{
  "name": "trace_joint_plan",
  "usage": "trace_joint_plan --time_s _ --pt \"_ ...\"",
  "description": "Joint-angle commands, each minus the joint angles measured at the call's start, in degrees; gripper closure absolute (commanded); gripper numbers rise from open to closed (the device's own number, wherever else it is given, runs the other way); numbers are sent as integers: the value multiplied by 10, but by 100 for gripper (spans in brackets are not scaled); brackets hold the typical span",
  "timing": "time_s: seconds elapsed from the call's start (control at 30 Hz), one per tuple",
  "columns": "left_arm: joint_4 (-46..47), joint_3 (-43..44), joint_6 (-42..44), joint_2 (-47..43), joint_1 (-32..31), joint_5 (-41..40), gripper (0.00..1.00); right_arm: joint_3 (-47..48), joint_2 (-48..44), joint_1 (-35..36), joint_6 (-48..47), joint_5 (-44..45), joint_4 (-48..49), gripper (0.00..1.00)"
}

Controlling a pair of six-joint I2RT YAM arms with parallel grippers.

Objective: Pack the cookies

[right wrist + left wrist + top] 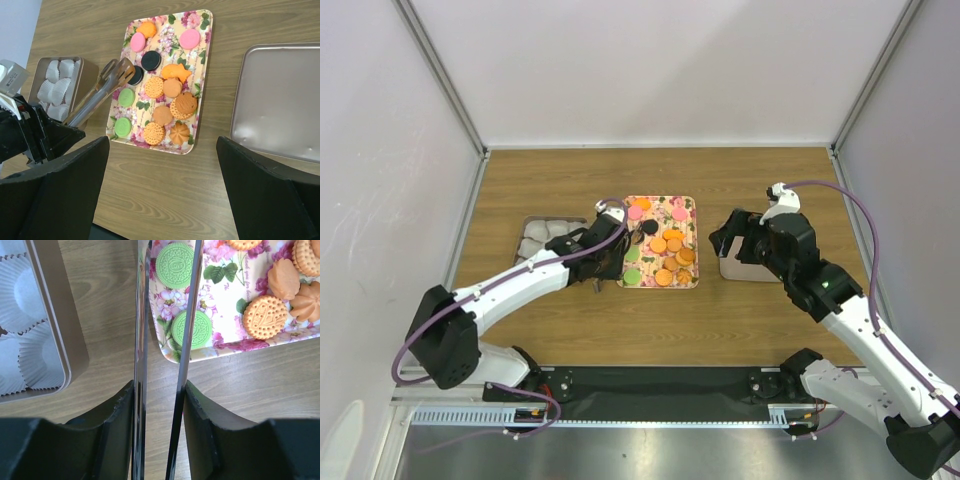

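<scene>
The cookies (pixel 665 250) lie on the floral tray (pixel 692 212): orange, pink, green and black discs. In the left wrist view two green cookies (pixel 174 264) lie just past the tong blades. My left gripper (pixel 592 255) is shut on metal tongs (pixel 141 330), also seen in the right wrist view (pixel 100 95). The tong tips reach over the tray's left side, by a black cookie (pixel 136 75); I see nothing between the blades. My right gripper (pixel 160 190) is open and empty above bare table, between the tray (pixel 202 60) and the tin lid (pixel 282 100).
A grey tin (pixel 542 238) lined with white paper cups (pixel 20 325) stands left of the tray. The flat lid (pixel 740 268) lies right of the tray, partly under my right wrist. White walls close off the table's back and sides.
</scene>
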Motion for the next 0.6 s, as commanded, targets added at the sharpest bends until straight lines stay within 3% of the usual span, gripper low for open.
trace_joint_plan --time_s 0.0,0.57 --pt "8 28 13 9 -7 -22 55 0 -10 -5 -11 -5 7 5" --pt "7 36 27 38 -19 -28 50 -6 -4 -9 -9 -15 18 5"
